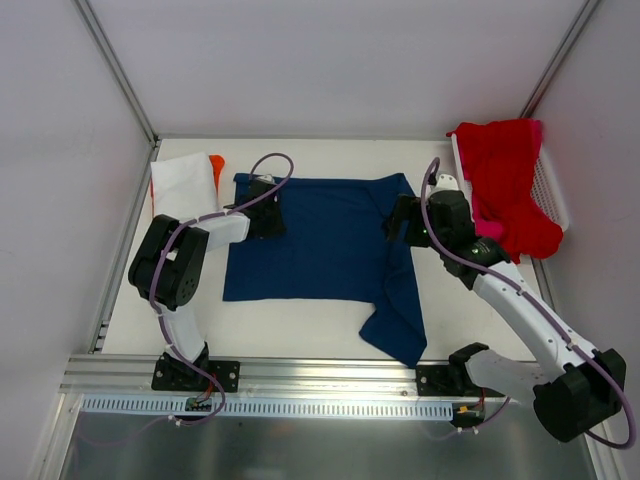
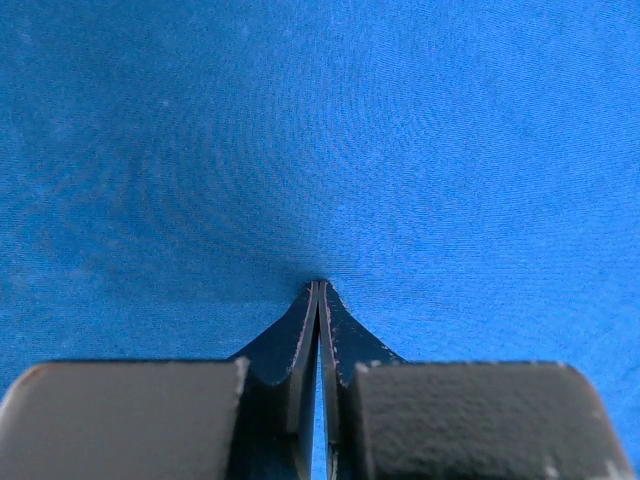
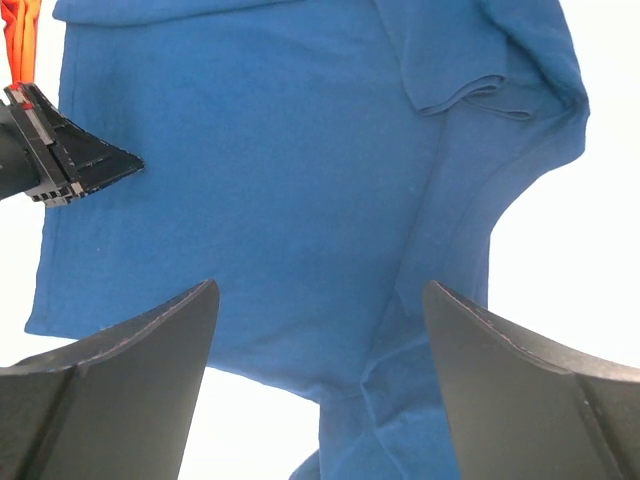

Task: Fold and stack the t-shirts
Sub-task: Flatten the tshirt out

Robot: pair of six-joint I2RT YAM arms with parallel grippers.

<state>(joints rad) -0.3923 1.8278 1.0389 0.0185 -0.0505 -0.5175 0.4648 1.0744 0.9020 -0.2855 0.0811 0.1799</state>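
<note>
A navy blue t-shirt [image 1: 310,240] lies spread flat mid-table, its right side bunched into a flap [image 1: 400,320] that reaches toward the front edge. My left gripper [image 1: 266,218] is at the shirt's left edge. Its jaws are shut, tips [image 2: 320,285] at the flat blue cloth [image 2: 320,120]. The right wrist view shows that gripper [image 3: 135,162] on the shirt [image 3: 250,150]. My right gripper [image 1: 398,225] hovers open [image 3: 320,285] over the shirt's right side, holding nothing. A folded white t-shirt [image 1: 183,185] lies on an orange one [image 1: 217,163] at the back left.
At the back right a white mesh basket [image 1: 552,190] holds a red t-shirt [image 1: 505,185] with a pink one [image 1: 487,228] peeking out beneath it. White walls and metal frame posts enclose the table [image 1: 300,320]. An aluminium rail runs along the near edge.
</note>
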